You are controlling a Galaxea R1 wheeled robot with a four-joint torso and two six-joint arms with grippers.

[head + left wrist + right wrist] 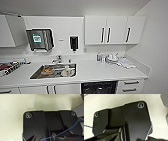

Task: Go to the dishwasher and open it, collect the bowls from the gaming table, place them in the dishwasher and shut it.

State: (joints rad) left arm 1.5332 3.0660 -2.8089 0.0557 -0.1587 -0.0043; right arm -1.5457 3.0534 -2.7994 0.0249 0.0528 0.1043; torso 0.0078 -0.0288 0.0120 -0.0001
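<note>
kitchen counter, dishwasher below

a white counter (100, 71) spans the frame, a steel sink (53, 71) at lower left. the dishwasher (98, 88) shows dark at bottom centre. whether the grippers are spread or closed, i cannot tell.

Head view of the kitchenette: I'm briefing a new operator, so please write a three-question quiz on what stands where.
1. True or false: the sink has things lying in it.
2. Which sits under the counter, between the white cabinet doors and the drawers? A) a dark-fronted dishwasher B) a bin C) a stool
3. Fill in: on the wall above the sink, the soap dispenser hangs to the ___ of the paper towel dispenser, as the picture shows it.

Key: 1 true; 2 A, the dishwasher; 3 right.
</note>
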